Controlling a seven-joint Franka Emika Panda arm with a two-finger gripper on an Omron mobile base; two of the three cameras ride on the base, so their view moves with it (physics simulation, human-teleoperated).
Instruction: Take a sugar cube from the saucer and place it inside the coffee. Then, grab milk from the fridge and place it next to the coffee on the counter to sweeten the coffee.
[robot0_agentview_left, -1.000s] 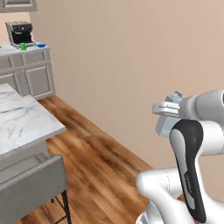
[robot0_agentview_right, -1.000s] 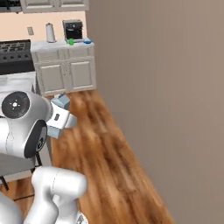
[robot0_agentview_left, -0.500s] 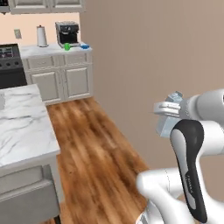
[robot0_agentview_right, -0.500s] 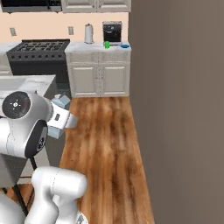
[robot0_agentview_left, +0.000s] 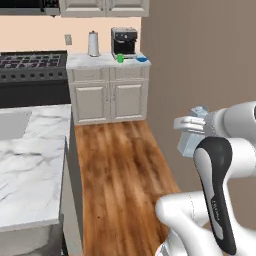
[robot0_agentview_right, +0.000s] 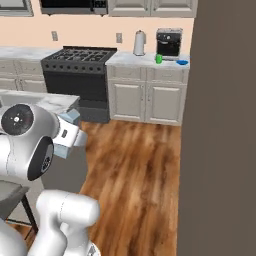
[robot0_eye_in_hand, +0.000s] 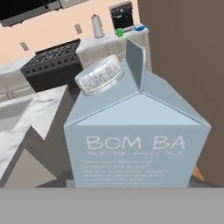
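Milk (robot0_eye_in_hand: 138, 144) is sitting gripped in my gripper (robot0_agentview_left: 192, 137), filling the hand view's centre with its cap at upper left. Coffee (robot0_agentview_left: 120, 58) and saucer (robot0_agentview_left: 142, 59) are waiting on the counter (robot0_agentview_left: 85, 61) near the left base view's top.

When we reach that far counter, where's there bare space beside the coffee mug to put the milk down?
On the counter, the widest bare marble lies left of the paper-towel roll, toward the stove. The right end is crowded: the coffee, the saucer and the espresso machine sit close together, with a narrow strip between roll and mug.
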